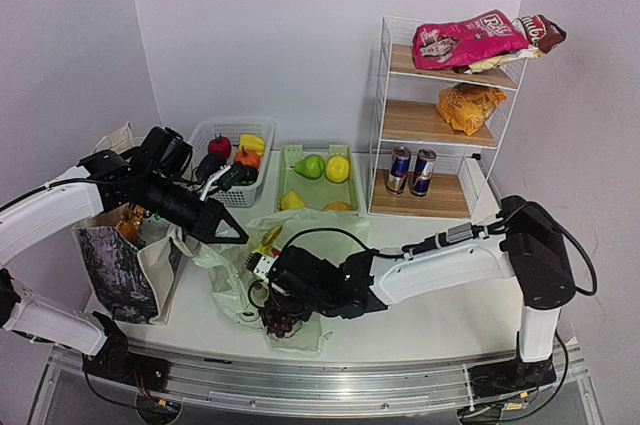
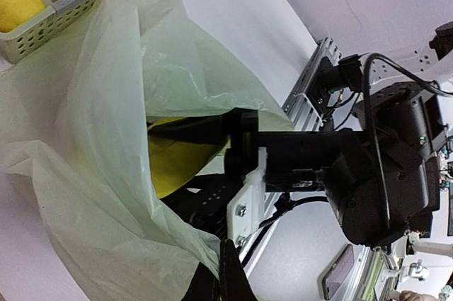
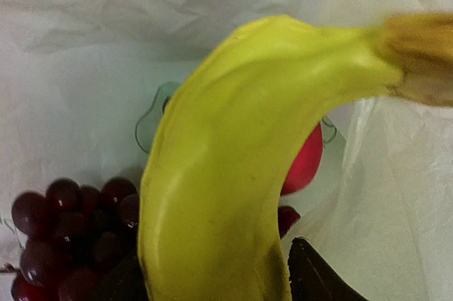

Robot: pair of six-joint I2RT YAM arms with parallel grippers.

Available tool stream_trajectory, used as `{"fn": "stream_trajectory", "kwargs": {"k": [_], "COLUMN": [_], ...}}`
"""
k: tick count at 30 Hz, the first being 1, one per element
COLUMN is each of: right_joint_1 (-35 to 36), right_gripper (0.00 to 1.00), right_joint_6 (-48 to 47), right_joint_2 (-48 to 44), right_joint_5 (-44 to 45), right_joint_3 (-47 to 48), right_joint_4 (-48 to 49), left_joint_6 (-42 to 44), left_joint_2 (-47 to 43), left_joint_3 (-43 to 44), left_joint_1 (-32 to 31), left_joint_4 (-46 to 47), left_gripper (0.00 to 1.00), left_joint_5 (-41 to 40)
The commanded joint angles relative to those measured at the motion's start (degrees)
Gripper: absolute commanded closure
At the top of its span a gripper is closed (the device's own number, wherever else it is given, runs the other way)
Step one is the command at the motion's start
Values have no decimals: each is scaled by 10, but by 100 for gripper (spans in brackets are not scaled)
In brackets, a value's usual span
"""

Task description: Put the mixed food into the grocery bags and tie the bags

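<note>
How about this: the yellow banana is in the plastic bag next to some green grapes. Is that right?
Not quite: the grapes are dark red-purple, not green. The yellow banana is in the plastic bag next to them, as the right wrist view shows.

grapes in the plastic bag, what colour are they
Dark red-purple grapes, clearest in the right wrist view.
</note>
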Motion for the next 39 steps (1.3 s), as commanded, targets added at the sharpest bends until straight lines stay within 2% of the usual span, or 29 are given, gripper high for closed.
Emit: {"fn": "stream_trajectory", "kwargs": {"k": [1, 4, 8, 12, 14, 17, 20, 24, 28, 32, 35, 39], "right_joint_1": [4, 15, 21, 23, 23, 25, 44, 67, 71, 66, 52, 37], "right_gripper": [27, 13, 12, 12, 13, 8, 7, 5, 4, 4, 6, 10], "right_joint_6": [47, 44, 53, 79, 120, 238, 358, 463, 507, 548, 539, 505], "right_joint_2": [-69, -88, -106, -146, -172, -207, -187, -128, -92, -78, -60, -47], "right_joint_5": [-14, -9, -21, -85, -79, -1, 69, 81, 70, 88, 60, -13], "right_joint_3": [34, 67, 127, 146, 144, 126, 143, 216, 227, 197, 196, 185], "right_joint_4": [-135, -189, -272, -281, -281, -317, -432, -548, -557, -564, -546, -471], "left_joint_6": [-25, -43, -77, -89, -89, -91, -94, -94, -89, -87, -86, -83], "left_joint_2": [2, 8, 17, 28, 29, 28, 25, 28, 31, 30, 29, 32], "left_joint_3": [9, 12, 25, 43, 47, 42, 34, 34, 40, 41, 41, 46], "left_joint_1": [-1, -1, -1, -1, -1, -1, -1, -1, -1, -1, -1, -1], "left_joint_4": [16, 14, 14, 16, 15, 16, 20, 22, 20, 20, 21, 20], "left_gripper": [100, 100, 100, 100, 100, 100, 100, 100, 100, 100, 100, 100], "left_joint_5": [-83, -101, -102, -95, -98, -99, -92, -87, -89, -89, -88, -90]}}
